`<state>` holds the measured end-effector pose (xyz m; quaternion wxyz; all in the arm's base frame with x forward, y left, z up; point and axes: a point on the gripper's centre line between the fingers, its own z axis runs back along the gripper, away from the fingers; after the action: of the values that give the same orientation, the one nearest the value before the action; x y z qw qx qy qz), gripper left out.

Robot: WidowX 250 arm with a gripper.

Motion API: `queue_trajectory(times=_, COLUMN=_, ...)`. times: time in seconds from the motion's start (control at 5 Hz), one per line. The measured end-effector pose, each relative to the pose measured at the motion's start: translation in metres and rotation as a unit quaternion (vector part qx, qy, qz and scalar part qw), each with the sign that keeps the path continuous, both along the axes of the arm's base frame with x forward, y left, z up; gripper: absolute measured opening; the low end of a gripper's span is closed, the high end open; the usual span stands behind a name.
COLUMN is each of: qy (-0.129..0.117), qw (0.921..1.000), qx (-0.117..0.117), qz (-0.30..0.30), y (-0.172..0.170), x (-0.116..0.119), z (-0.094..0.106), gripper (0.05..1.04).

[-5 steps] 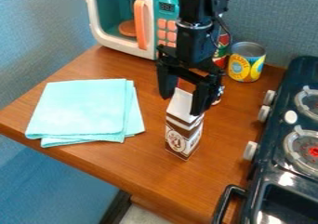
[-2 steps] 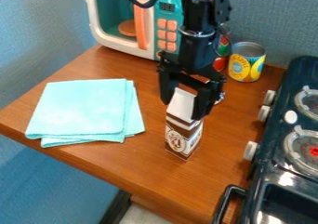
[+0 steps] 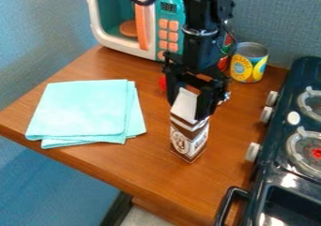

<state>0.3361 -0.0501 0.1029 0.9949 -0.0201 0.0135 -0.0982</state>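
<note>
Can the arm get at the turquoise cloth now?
Probably not straight away: the gripper appears closed on the carton. Once it lets go, the way to the cloth looks free.

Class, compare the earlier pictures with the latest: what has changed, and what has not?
The black two-finger gripper has lowered, edged right in the view and apparently closed on the top of the brown-and-white carton, which has shifted slightly right too. The folded pale turquoise cloth, yellow-labelled metal can and black toy stove stayed put.

Arm down from top edge; tool pointing downward.
</note>
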Motion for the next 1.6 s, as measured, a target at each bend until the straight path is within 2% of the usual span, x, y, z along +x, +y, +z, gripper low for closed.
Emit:
queue_trajectory(times=0.2, qy=-0.010, qw=0.9997, qx=-0.014, qz=0.016, y=0.018, x=-0.003, z=0.019, gripper=0.824)
queue_trajectory(times=0.4, qy=-0.010, qw=0.9994, qx=-0.014, qz=0.032, y=0.041, x=0.001, z=0.033, gripper=0.823)
queue_trajectory(times=0.6, qy=-0.026, qw=0.9982, qx=0.003, qz=0.054, y=0.080, x=0.011, z=0.057, gripper=0.823)
queue_trajectory(times=0.8, qy=-0.026, qw=0.9963, qx=0.017, qz=0.080, y=0.121, x=0.022, z=0.062, gripper=0.823)
queue_trajectory(times=1.0, qy=-0.032, qw=0.9939, qx=0.044, qz=0.096, y=0.154, x=0.030, z=0.070, gripper=0.823)
queue_trajectory(times=1.2, qy=-0.023, qw=0.9906, qx=0.064, qz=0.118, y=0.182, x=0.036, z=0.060, gripper=0.823)
queue_trajectory(times=1.4, qy=-0.007, qw=0.9880, qx=0.089, qz=0.126, y=0.197, x=0.046, z=0.041, gripper=0.823)
queue_trajectory(times=1.6, qy=-0.004, qw=0.9861, qx=0.091, qz=0.138, y=0.208, x=0.059, z=0.026, gripper=0.823)
